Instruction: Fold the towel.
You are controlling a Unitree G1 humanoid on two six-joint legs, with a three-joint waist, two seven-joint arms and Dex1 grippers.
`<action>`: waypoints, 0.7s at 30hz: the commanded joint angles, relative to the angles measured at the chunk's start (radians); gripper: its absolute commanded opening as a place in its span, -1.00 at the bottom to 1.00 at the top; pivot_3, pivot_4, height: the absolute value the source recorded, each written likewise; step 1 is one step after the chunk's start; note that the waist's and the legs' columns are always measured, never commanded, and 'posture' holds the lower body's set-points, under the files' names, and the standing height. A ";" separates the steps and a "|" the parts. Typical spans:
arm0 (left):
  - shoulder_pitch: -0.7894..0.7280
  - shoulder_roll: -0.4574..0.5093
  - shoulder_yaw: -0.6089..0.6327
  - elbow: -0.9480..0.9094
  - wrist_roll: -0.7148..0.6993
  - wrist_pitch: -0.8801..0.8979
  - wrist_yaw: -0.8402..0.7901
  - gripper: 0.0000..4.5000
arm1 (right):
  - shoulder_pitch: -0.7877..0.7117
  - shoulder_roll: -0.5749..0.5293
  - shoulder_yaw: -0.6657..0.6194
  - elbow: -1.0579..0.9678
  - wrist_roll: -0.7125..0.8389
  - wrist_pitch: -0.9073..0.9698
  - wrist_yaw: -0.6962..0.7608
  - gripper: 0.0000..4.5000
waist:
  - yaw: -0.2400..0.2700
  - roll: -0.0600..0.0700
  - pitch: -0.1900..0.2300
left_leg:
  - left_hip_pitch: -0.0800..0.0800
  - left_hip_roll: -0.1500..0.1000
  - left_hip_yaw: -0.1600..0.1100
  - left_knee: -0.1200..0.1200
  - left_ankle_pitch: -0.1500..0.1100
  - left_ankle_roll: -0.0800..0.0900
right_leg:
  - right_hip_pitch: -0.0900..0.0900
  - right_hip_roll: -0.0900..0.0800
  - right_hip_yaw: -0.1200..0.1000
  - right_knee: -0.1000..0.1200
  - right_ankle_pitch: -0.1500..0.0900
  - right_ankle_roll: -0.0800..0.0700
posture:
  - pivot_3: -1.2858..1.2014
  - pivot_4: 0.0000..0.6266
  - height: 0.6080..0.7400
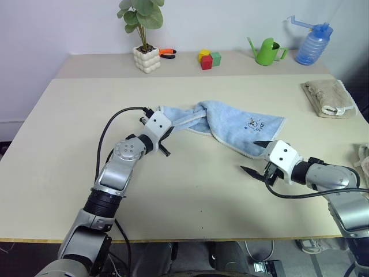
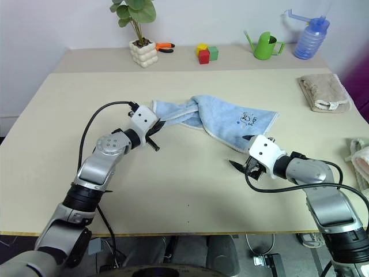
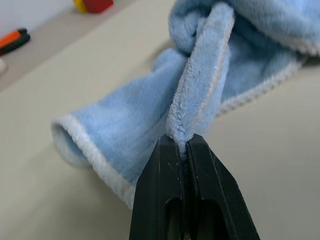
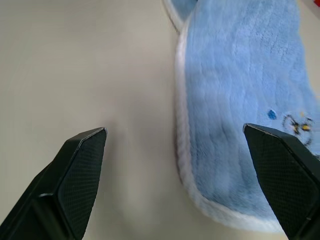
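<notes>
The towel [image 1: 230, 124] lies bunched and twisted mid-bench, nothing folded yet. The left gripper [image 1: 161, 140] has its jaws clamped on the towel's left edge; the right gripper [image 1: 258, 156], jaws wide apart, hovers beside the towel's near right corner, ungrasped.

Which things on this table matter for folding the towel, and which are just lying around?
For the job:
- towel, light blue, bunched
- left gripper, shut on a towel fold
- right gripper, open beside the towel's near edge

Lying about:
- beige towel
- potted plant
- green watering can
- blue bottle
- toy blocks
- orange-handled tool
</notes>
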 commanded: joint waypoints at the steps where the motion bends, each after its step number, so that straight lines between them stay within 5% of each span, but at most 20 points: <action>1: -0.005 0.016 0.010 -0.039 0.004 -0.013 -0.011 -0.98 | -0.016 -0.039 0.002 0.077 -0.120 -0.107 -0.055 1.00 | 0.000 0.000 0.000 | 0.000 0.000 0.000 0.000 0.000 0.000 | 0.000 0.000 0.000 0.000 0.000 0.000 | 0.03 -0.52 0.89; 11: -0.024 0.013 0.000 -0.006 0.013 -0.028 -0.008 -0.98 | -0.059 -0.129 0.032 0.305 -0.362 -0.450 -0.187 1.00 | 0.000 0.000 0.000 | 0.001 0.000 0.001 0.000 0.000 0.000 | 0.001 0.000 0.001 0.000 0.000 0.000 | 0.03 -0.52 0.89; 20: -0.024 0.007 0.007 -0.012 0.011 -0.020 -0.003 -0.98 | -0.185 -0.062 0.103 0.448 -0.413 -0.609 -0.249 1.00 | -0.004 0.000 0.000 | 0.002 0.000 0.002 0.000 0.000 -0.001 | 0.001 0.001 0.002 0.001 0.000 0.000 | 0.03 -0.52 0.89; 21: -0.024 0.007 0.008 -0.012 0.011 -0.020 -0.003 -1.00 | -0.195 -0.054 0.107 0.451 -0.409 -0.618 -0.248 0.88 | -0.005 -0.001 0.000 | 0.002 0.000 0.002 0.000 0.001 -0.001 | 0.001 0.001 0.003 0.001 0.000 0.000 | 0.03 -0.52 0.89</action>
